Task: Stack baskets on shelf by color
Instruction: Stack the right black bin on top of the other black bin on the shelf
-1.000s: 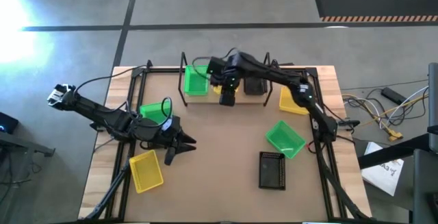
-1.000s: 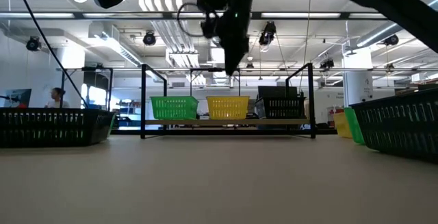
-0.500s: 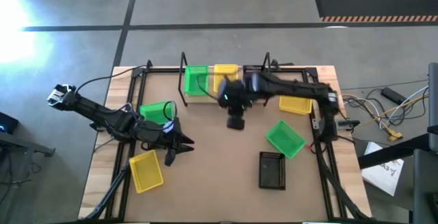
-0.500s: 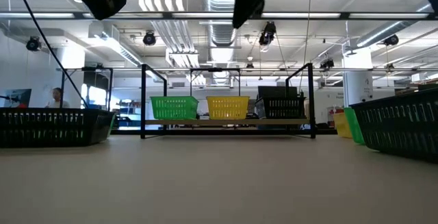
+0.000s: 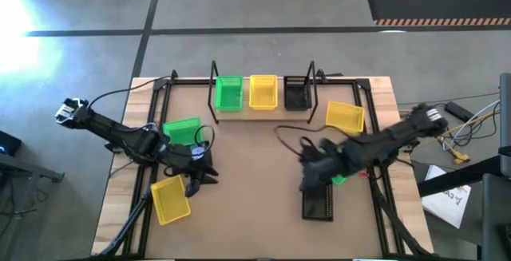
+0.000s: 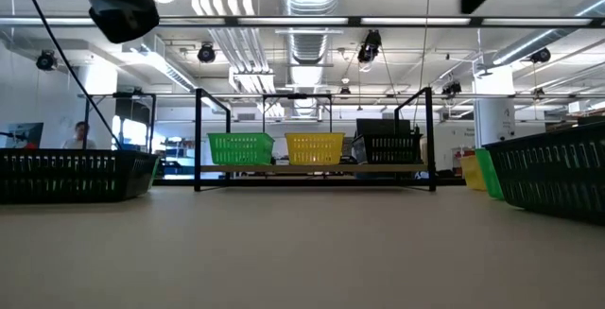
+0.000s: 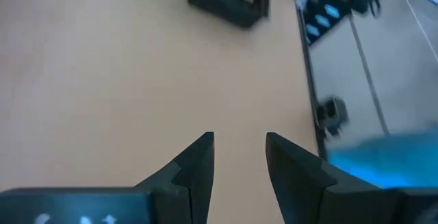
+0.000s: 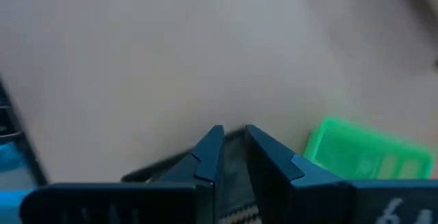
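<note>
A wooden shelf [image 5: 263, 114] with black wire uprights stands at the far edge of the desk [image 5: 255, 157]. On it sit three small perforated plastic baskets in a row: a green basket [image 5: 228, 92], a yellow basket [image 5: 263, 91] and a black basket [image 5: 295, 94].

More baskets lie loose on the desk. A second green basket [image 5: 182, 129] and a yellow one [image 5: 170, 198] lie on the left side. Another yellow one [image 5: 345, 116] sits near the shelf's right end. A black loose basket [image 5: 317, 199] lies on the right side, with a further green one [image 8: 369, 152] partly hidden under the right arm.

The right gripper [image 5: 310, 168] hovers above that black basket, its fingers [image 8: 209, 148] a narrow gap apart and holding nothing. The left gripper [image 5: 200, 177] waits beside the left baskets, fingers spread and empty.

These baskets look light and fairly stiff, probably slick. Pinching one thin side wall at the rim seems the best hold.
</note>
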